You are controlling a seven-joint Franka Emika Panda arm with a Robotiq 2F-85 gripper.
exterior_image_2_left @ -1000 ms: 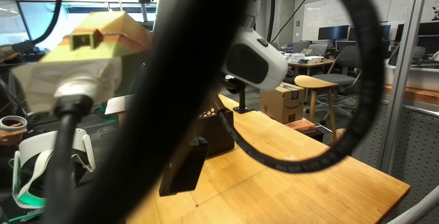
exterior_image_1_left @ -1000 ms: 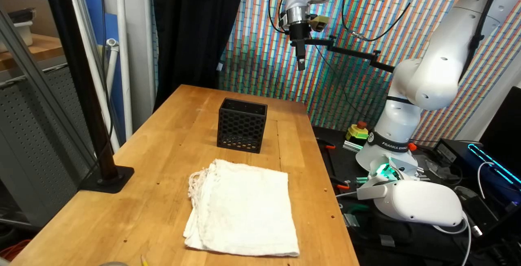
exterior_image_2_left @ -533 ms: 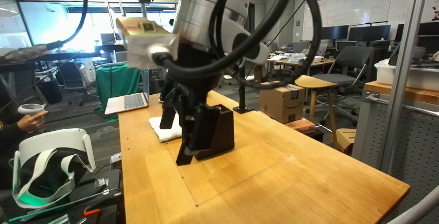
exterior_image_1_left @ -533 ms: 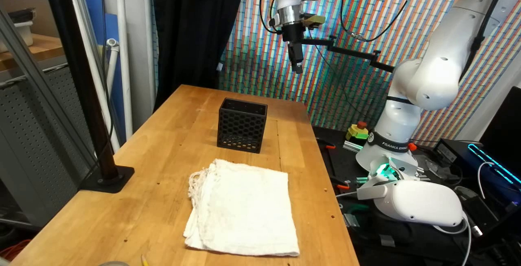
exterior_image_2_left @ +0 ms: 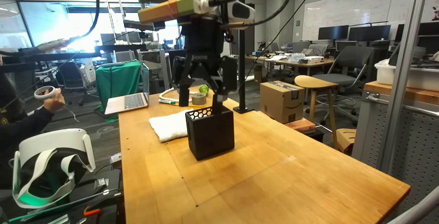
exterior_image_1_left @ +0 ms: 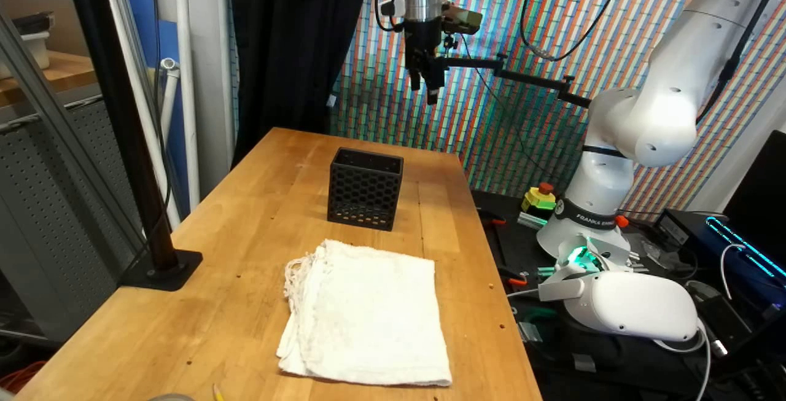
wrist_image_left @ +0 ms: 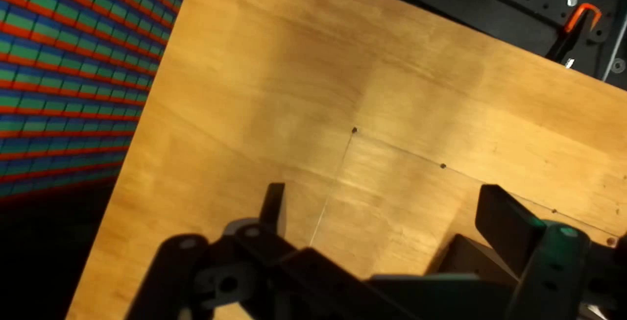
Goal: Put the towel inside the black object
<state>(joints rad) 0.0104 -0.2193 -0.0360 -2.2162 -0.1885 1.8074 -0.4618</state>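
A white folded towel point(exterior_image_1_left: 371, 315) lies flat on the wooden table, with a fringe along one side. It also shows in an exterior view point(exterior_image_2_left: 166, 128), partly behind the black object. The black object point(exterior_image_1_left: 365, 195) is an open-topped box with honeycomb walls, standing upright point(exterior_image_2_left: 214, 134). In the wrist view only a corner of the box point(wrist_image_left: 472, 256) shows, behind a finger. My gripper point(exterior_image_1_left: 424, 93) is open and empty, high above the far end of the table. Its fingers stand wide apart in the wrist view point(wrist_image_left: 382, 187). The towel cannot be made out in the wrist view.
A black post point(exterior_image_1_left: 161, 266) stands on the table's edge. A laptop point(exterior_image_2_left: 127, 103), a tape roll point(exterior_image_2_left: 199, 99) and a green round thing point(exterior_image_2_left: 203, 89) lie beyond the towel. A striped wall point(exterior_image_1_left: 393, 106) is behind the arm. A person's hand point(exterior_image_2_left: 54, 102) holds a controller.
My gripper has moved left in an exterior view, away from the camera in another, and has turned so both fingers show apart. The towel and black box have not moved.
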